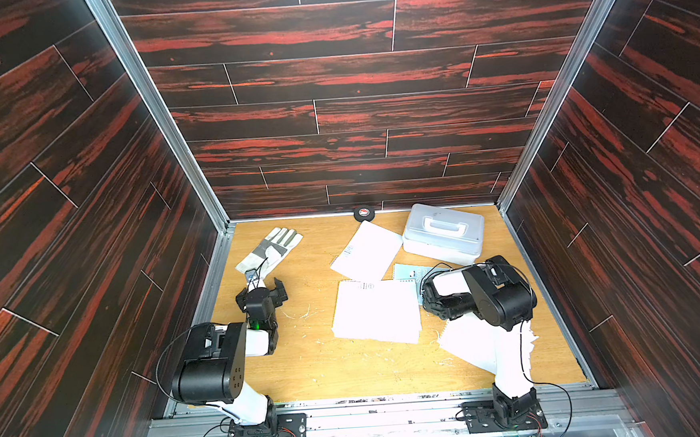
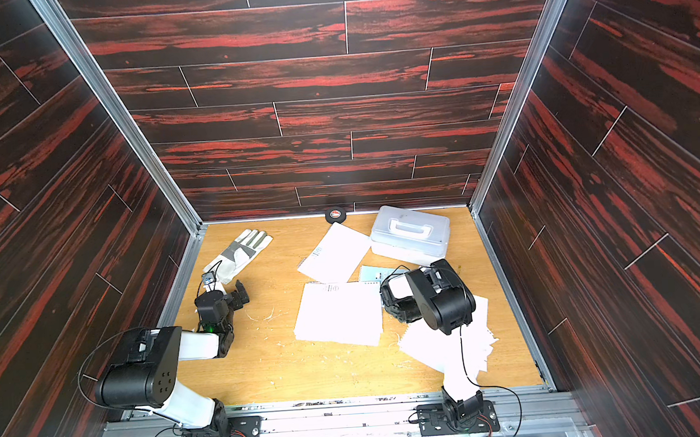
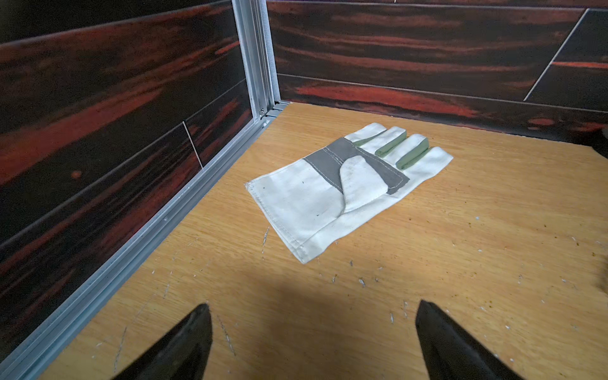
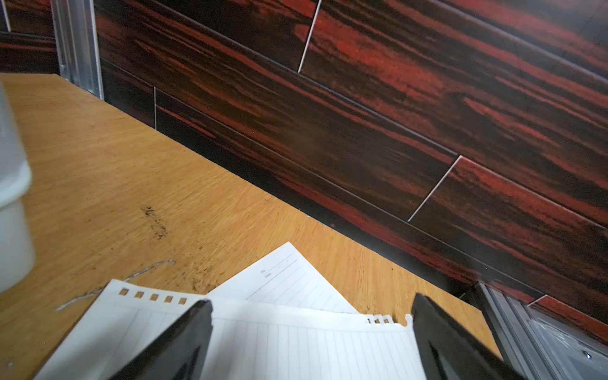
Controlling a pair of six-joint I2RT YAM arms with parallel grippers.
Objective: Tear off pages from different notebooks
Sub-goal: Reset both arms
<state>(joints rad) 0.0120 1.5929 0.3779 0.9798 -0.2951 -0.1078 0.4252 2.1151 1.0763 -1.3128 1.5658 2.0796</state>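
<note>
Remote view of my bimanual station. The left gripper point(image 3: 312, 304) stood released, its two dark fingers point(image 3: 190, 339) spread wide with only bare wooden table point(image 3: 460, 230) between them. Ahead of it, near the far left corner, a white-and-grey work glove point(image 3: 329, 194) lay flat, apart from the gripper. In both top views the left arm sat folded low at the left side, well apart from all the paper. The right gripper point(image 4: 311, 299) was likewise released, its jaws wide apart above a loose stack of torn pages point(image 4: 296, 345). Nothing was clamped between them, and I could not tell whether a fingertip touched the top sheet. That lined top sheet showed a ragged, hole-punched edge, and a second sheet point(image 4: 286, 279) jutted out from under it toward the right wall. In a top view the torn pages point(image 1: 472, 345) lay fanned at the near right of the table, partly hidden by the right arm. Three notebooks occupied the middle. A large white notebook point(image 1: 377, 313) lay nearest me, and a second white notebook point(image 1: 367, 249) lay tilted behind it, its near corner meeting the large one's far edge. A small teal notebook point(image 1: 405, 272) lay beside them, partly covered by the large one and by the right arm. A translucent plastic box with a handle point(image 1: 445, 232) stood at the far right, just beside the second white notebook. A black tape roll point(image 1: 364, 213) lay against the back wall.
</note>
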